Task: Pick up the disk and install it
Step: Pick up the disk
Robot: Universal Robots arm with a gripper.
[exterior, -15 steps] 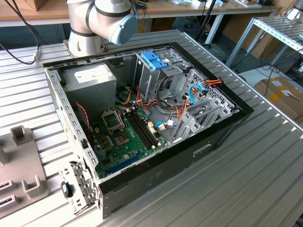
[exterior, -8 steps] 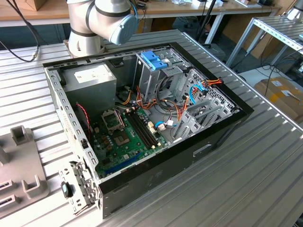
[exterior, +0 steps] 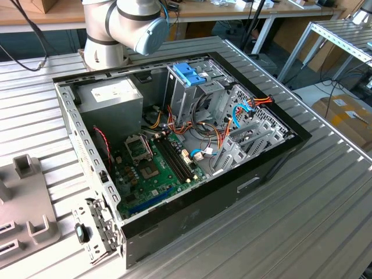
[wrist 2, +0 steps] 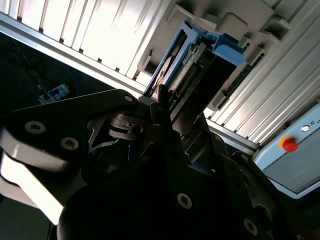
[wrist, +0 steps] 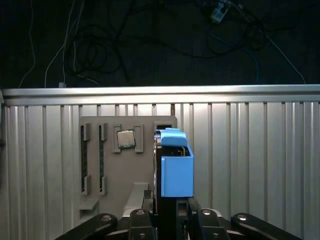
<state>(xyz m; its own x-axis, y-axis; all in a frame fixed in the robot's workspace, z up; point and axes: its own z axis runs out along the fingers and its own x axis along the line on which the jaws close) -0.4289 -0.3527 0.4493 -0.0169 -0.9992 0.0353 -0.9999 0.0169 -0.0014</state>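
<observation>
Exterior view, starting from the exterior view's left: a grey fixture plate [exterior: 23, 192] sits at the lower left corner of the frame, on the ribbed bench [exterior: 314, 197]. The arm [exterior: 125, 23] is at the top edge, left of centre. Its base and one pale joint with a blue cap are visible, and the next link runs out of the frame. The open computer case [exterior: 273, 157] sits at centre. A grey metal box [exterior: 110, 96] is in its upper-left corner, and a blue bracket [exterior: 189, 74] stands on the drive cage just to the right.

Both wrist views: the tool [wrist: 169, 207] points toward the fixture plate, its black fingers [wrist: 192, 202] closed on the disk [wrist: 176, 167], one against each flat face. The disk stands edge-on beyond the fingertips, with the light-blue rail frame around it; its connector edge shows in the second wrist view [wrist 2: 192, 60]. In the first wrist view the disk overlaps the plate's edge, near a processor chip [wrist: 126, 138] seated in a pocket. The disk's far end hangs well clear of the plate. A grey pendant with a red button [wrist 2: 288, 145] lies nearby.
</observation>
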